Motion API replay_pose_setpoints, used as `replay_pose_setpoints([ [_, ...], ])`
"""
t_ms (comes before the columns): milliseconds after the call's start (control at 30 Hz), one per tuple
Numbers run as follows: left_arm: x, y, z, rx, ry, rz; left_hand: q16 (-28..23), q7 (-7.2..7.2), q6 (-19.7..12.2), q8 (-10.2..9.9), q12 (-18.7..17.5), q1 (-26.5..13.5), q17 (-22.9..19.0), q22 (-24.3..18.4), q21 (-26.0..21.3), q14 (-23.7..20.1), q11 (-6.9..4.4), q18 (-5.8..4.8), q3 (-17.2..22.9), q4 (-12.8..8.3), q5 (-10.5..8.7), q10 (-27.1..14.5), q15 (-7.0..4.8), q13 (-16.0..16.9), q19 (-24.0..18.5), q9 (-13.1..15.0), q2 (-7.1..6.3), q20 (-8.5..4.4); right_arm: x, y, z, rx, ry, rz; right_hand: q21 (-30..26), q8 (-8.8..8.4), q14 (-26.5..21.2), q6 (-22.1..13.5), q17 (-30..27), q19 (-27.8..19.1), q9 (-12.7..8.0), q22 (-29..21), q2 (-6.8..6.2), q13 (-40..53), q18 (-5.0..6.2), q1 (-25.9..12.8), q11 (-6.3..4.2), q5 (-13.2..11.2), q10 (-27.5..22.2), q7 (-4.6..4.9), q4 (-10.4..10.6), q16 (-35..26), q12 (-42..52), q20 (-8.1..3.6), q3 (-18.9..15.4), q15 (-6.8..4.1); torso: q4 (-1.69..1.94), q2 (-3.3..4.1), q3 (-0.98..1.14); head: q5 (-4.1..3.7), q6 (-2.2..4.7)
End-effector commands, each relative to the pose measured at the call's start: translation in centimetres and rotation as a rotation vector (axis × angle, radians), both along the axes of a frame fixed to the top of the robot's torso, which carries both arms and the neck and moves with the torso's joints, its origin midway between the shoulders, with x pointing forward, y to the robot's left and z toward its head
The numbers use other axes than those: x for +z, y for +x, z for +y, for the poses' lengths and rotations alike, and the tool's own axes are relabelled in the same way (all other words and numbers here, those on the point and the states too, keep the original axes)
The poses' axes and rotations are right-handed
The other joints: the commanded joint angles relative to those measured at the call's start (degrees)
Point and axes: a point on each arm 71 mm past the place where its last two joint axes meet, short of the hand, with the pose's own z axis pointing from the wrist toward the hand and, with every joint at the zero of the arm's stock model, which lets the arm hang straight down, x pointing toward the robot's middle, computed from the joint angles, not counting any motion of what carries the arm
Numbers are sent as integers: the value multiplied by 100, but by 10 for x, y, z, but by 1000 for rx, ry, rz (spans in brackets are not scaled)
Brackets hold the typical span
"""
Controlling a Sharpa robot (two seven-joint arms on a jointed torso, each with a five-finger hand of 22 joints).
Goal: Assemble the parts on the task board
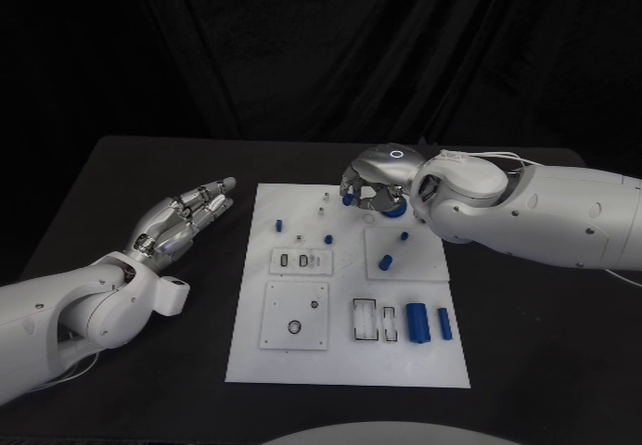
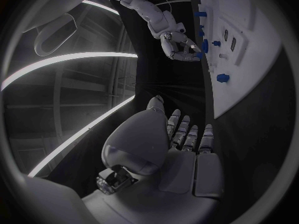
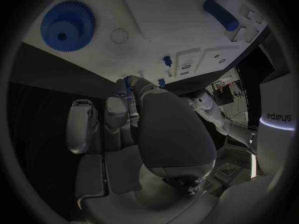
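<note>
**Right hand pinches a small blue part over the far end of the task board**

Seen from the head view first: the white task board (image 1: 351, 357) lies lengthwise on the black table (image 1: 121, 185), its long axis running away from the robot. Over the board's far right corner, the right hand (image 1: 373, 188) hangs with fingers curled down beside a blue gear (image 1: 396, 209). Left of the board, apart from it, the left hand (image 1: 184, 220) lies released, fingers straight and side by side, pointing toward the far end of the board. Near the board's near right corner lie two blue cylinders, one thick (image 1: 417, 322), one thin (image 1: 444, 323), side by side, both with long axes parallel to the board's length. Small blue pegs dot the board's far half; their exact number cannot be told.

From the left wrist view, the left hand (image 2: 187, 149) holds nothing, fingers extended together toward the board's edge (image 2: 249, 92).

From the right wrist view, the right hand (image 3: 127, 119) grasps a small blue part (image 3: 127, 84) between its fingertips, the part's long axis pointing toward the board. On the board sit one blue gear (image 3: 67, 27), two blue cylinders and several small blue parts.
</note>
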Motion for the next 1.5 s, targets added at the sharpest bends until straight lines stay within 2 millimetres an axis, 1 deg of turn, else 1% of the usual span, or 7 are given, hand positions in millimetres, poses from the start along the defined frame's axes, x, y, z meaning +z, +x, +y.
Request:
replay_pose_setpoints([
  [33,13,-3,-1,-22,-88,-157,-20,19,31,28,-30,49,-7,-4,-20,-6,29,-32,39,-7,38,-20,21,-9,4,7,-7,43,2,7,4,-6,-8,-17,40,258,42,348,44,57,550,29,30,-8,-59,-34,21,50,36,35,-15,33,-52,5,-25,-4,2,3,-4,-14,8],
  [133,13,-2,-2,-23,-89,-158,-21,15,16,25,-35,54,-7,-4,-20,-8,30,-30,42,-7,43,-26,20,-10,4,5,-8,44,2,14,11,-8,-19,-20,51,246,55,315,84,70,581,52,27,-10,-64,-50,33,79,25,31,-16,52,-117,8,-23,4,-7,5,-3,-9,-7],
  [400,13,-2,-5,-31,-92,-155,-22,-42,-16,13,-56,78,-8,-5,-21,-12,38,-19,57,-3,53,-60,21,-13,2,1,-13,50,2,28,24,-18,-41,-26,66,222,67,264,134,85,618,83,32,-11,-71,-74,53,84,4,31,-13,75,-207,19,-18,20,11,7,-6,-26,15],
  [567,13,-2,-5,-29,-93,-161,-25,-64,-26,9,-103,86,-11,-6,-24,-24,19,-13,64,4,55,-112,11,-20,-2,0,-17,50,1,33,26,-29,-54,-22,66,201,65,227,147,84,639,89,38,-11,-71,-83,65,80,-14,28,-16,78,-265,27,-10,29,13,6,-13,-28,-3],
  [700,13,-2,-6,-31,-95,-162,-25,-77,-11,13,-109,87,-10,-5,-23,-24,-2,-7,65,7,59,-129,-2,-20,-1,3,-21,44,1,34,28,-34,-60,-19,66,188,61,206,153,83,653,94,35,-11,-72,-97,74,68,-29,24,-14,79,-305,33,-10,36,15,8,-12,19,-12],
  [1033,13,-2,-8,-36,-98,-163,-26,-81,-14,13,-122,91,-11,-6,-23,-28,-7,-4,67,5,70,-142,-5,-22,-2,3,-23,43,-1,36,32,-35,-70,-11,71,170,61,184,182,87,678,110,32,-8,-74,-128,86,25,-41,10,-4,91,-364,44,-17,45,-20,8,-13,16,-8],
  [1500,13,-2,-10,-43,-101,-159,-26,-89,-22,10,-128,102,-12,-7,-26,-30,-11,0,75,1,92,-159,-8,-22,-5,2,-21,42,-5,35,36,-27,-78,4,62,108,50,102,194,75,711,111,47,-7,-71,-178,109,-24,-80,16,19,93,-483,60,-12,62,-4,0,-13,7,-67],
])
